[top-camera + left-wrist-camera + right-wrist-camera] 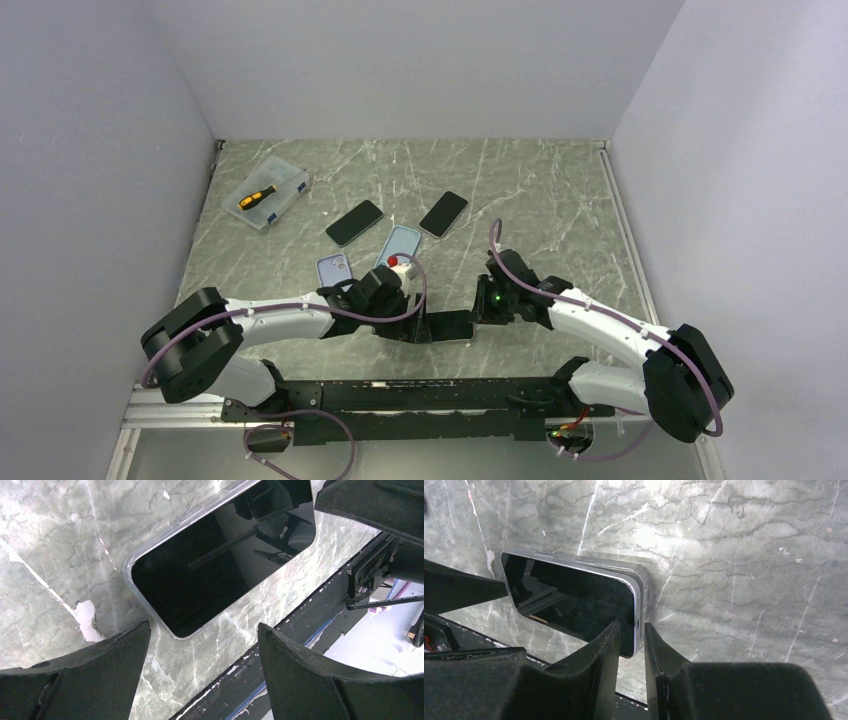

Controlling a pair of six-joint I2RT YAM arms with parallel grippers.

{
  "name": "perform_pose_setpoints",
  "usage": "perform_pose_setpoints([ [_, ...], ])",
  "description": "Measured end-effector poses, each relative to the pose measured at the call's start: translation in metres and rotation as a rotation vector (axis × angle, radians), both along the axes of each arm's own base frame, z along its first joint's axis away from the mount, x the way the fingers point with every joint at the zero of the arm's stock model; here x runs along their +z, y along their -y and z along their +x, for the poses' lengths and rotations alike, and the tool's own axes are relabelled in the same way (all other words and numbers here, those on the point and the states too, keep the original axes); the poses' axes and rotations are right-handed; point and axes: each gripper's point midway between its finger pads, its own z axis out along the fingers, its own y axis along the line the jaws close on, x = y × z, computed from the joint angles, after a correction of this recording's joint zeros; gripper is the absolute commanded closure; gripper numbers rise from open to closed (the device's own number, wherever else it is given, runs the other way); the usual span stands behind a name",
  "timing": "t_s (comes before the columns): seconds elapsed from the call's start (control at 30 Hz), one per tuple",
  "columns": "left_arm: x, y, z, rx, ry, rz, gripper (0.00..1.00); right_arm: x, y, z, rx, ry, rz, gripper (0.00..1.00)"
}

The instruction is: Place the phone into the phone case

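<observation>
- The phone (pixel 447 326) lay only partly in a clear case (pixel 644 587) on the bench (pixel 560 200) by its near edge, its right end still raised out of the case.
- The left hand (pixel 203 626) gaped wide at one end, touching nothing.
- The right hand (pixel 632 624) was nearly together astride the other end; whether it gripped could not be told.
- The far-left box (pixel 288 188) held a screwdriver (pixel 257 197).

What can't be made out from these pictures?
Top view: too small to show the clear case around the phone.
Left wrist: its far end is cut off by the top edge.
Right wrist: the right tool hides whether its fingers touch the phone's corner.
</observation>
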Motion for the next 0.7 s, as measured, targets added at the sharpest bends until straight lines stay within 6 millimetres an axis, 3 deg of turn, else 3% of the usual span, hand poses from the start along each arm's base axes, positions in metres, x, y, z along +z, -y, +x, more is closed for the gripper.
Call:
perform_pose_setpoints([
  [0.27,-0.001,0.004,0.003,-0.012,0.001,0.016,0.22,-0.008,-0.001,-0.001,0.008,-0.017,-0.02,0.84],
  [0.47,-0.003,0.004,0.003,-0.014,-0.009,0.031,0.26,-0.012,-0.004,-0.001,0.016,-0.018,-0.02,1.0],
  [0.7,-0.006,0.003,0.004,-0.026,-0.015,0.057,0.29,-0.014,-0.004,0.0,0.024,-0.011,-0.033,1.0],
])
